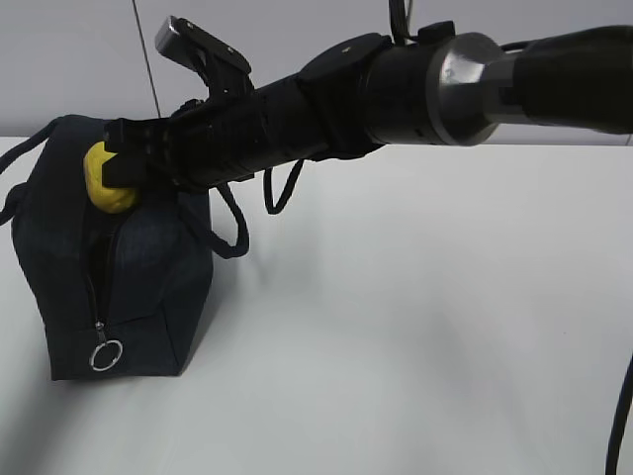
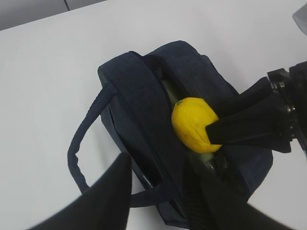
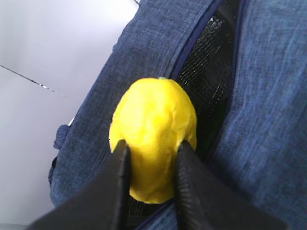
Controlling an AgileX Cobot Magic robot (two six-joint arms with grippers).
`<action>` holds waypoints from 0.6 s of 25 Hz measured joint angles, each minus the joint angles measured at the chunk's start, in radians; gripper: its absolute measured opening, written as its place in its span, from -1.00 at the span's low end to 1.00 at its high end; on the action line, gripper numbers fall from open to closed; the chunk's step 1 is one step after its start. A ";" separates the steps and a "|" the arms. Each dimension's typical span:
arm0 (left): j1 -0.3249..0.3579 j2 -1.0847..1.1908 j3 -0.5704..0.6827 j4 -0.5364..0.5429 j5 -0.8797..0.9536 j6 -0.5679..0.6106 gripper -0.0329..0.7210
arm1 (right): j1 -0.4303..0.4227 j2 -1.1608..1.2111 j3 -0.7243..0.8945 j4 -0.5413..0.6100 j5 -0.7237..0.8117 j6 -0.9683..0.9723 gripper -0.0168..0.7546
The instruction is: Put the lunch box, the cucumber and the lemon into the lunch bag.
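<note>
Between right claw [image 3: 148,167] fingers: lemon [image 3: 154,129]

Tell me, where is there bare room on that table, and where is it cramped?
The white table is bare to the right of the lunch bag and in front of it. In the left wrist view it is also bare beyond the bag's loop handle. It is crowded at the bag's open top, where the right gripper holds the lemon in its jaws.
</note>
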 joint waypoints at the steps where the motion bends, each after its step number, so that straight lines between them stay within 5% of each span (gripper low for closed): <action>1: 0.000 0.000 0.000 0.000 0.001 0.000 -0.26 | 0.000 0.000 0.000 -0.004 -0.007 0.000 -0.52; 15: 0.000 0.000 0.000 0.002 0.001 0.000 -0.26 | 0.000 0.006 0.000 -0.270 -0.052 0.116 -0.52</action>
